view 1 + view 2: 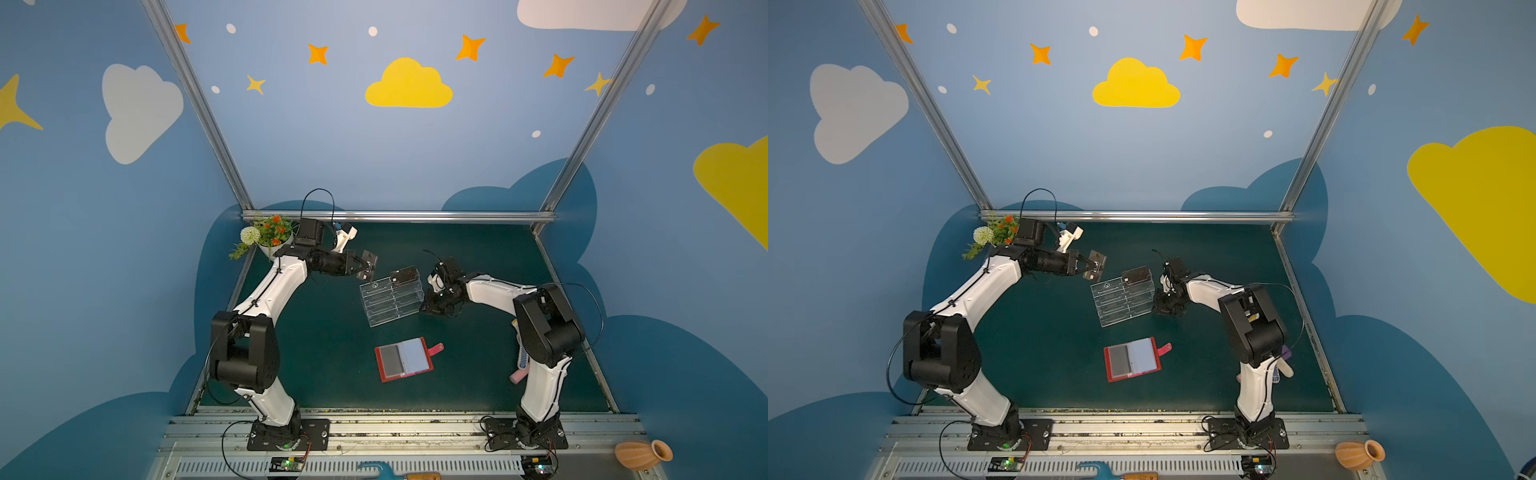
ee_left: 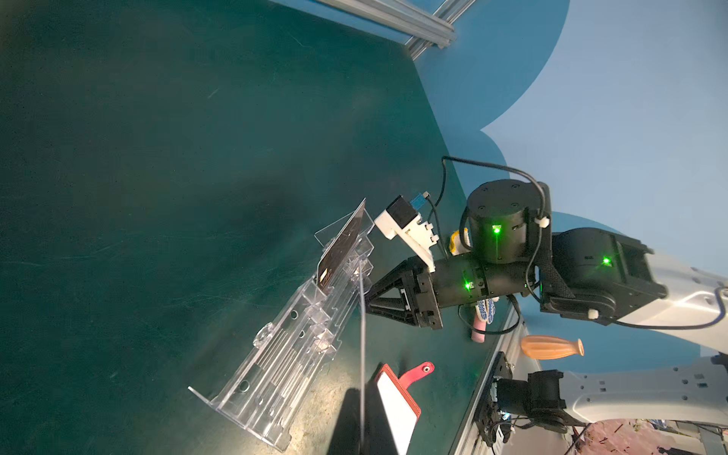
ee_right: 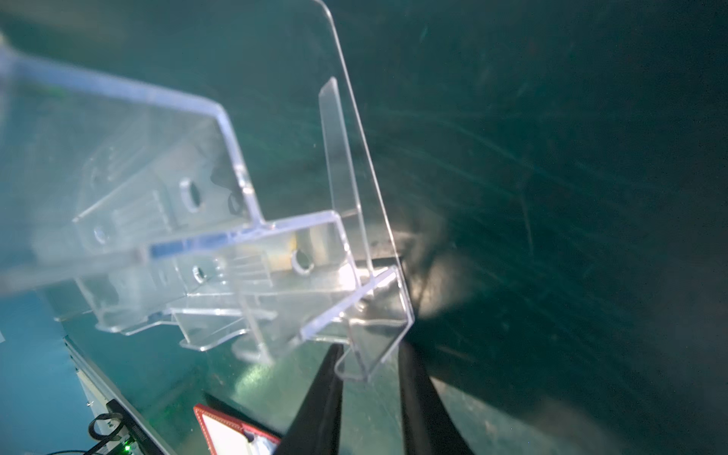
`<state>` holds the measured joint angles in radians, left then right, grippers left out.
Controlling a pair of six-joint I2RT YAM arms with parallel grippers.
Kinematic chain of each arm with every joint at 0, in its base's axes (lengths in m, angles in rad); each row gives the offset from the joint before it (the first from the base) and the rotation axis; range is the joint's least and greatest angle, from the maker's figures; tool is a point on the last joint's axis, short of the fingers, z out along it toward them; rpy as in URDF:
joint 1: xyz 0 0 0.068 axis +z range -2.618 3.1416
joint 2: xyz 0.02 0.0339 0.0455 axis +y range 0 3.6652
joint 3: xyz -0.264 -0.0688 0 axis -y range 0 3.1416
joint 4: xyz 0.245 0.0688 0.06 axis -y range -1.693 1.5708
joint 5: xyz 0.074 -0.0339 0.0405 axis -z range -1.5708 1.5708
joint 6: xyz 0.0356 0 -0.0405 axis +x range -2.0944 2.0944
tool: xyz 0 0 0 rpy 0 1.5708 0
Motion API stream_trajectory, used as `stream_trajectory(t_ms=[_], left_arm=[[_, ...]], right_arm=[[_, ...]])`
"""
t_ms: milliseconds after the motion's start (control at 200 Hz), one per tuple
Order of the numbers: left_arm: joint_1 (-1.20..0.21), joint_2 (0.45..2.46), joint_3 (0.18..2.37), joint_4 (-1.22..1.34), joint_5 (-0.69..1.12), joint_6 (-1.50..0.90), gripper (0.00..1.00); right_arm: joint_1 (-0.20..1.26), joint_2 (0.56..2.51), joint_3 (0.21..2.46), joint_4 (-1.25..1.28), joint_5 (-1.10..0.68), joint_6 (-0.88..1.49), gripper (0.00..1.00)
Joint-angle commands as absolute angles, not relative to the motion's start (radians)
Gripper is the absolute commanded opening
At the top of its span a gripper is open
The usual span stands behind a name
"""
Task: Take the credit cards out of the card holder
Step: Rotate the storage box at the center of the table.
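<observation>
Two claws are busy. The left claw is closed flat on a dark card and hangs in the air near the tall end of the clear stand. The right claw pinches a corner of the stand, one finger on each side of its wall. A second card sits in the top tier. The red holder lies open on the mat, well apart, nearer the arm bases. I judge the card goes into a tier next: keep it parallel with the slot, lower it slowly, and release only when its edge sits inside.
</observation>
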<state>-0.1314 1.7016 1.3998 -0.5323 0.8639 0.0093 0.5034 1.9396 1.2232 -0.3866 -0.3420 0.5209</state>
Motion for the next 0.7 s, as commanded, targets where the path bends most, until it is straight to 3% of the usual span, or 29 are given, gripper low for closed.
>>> stream_trajectory(t_ms=[0,696], left_arm=[[-0.129,1.736,1.443,-0.589,0.846,0.066,0.04],[-0.13,1.832,1.542,-0.678,0.738,0.176,0.04]], right_arm=[[0.485,1.969,1.277,-0.432,-0.344,0.493,0.26],[0.442,2.134,1.567,-0.51,-0.452,0.421,0.32]])
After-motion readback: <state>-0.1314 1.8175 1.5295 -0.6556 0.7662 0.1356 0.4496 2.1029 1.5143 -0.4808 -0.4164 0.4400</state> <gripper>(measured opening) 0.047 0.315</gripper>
